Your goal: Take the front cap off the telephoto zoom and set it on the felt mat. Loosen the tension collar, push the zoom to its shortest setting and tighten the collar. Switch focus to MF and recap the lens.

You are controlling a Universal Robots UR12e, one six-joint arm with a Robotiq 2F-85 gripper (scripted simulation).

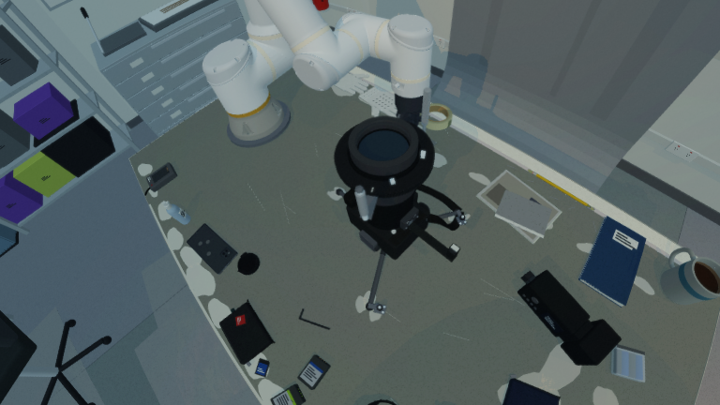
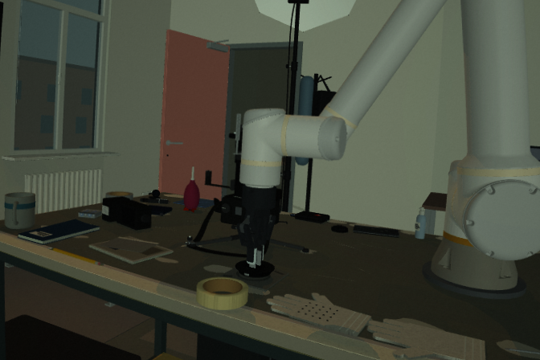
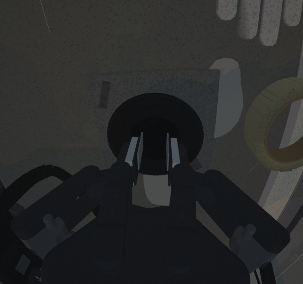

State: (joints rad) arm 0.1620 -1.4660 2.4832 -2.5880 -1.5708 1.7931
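My gripper (image 3: 155,150) points straight down behind the telephoto zoom (image 1: 384,167) and is closed on the raised middle of the round black front cap (image 3: 155,132), which sits low on the grey felt mat (image 3: 158,114) near the table's far edge. In the second side camera the gripper (image 2: 256,255) stands right over the cap (image 2: 255,268). The zoom stands upright on its small tripod, its front glass uncovered and facing up. The mat is hidden behind the lens in the side camera.
A roll of tape (image 2: 222,291) lies close to the mat by the table edge, and a pair of work gloves (image 2: 318,309) lies beside it. A flash unit (image 1: 567,317), a notebook (image 1: 612,259) and a mug (image 1: 692,275) sit further along the table.
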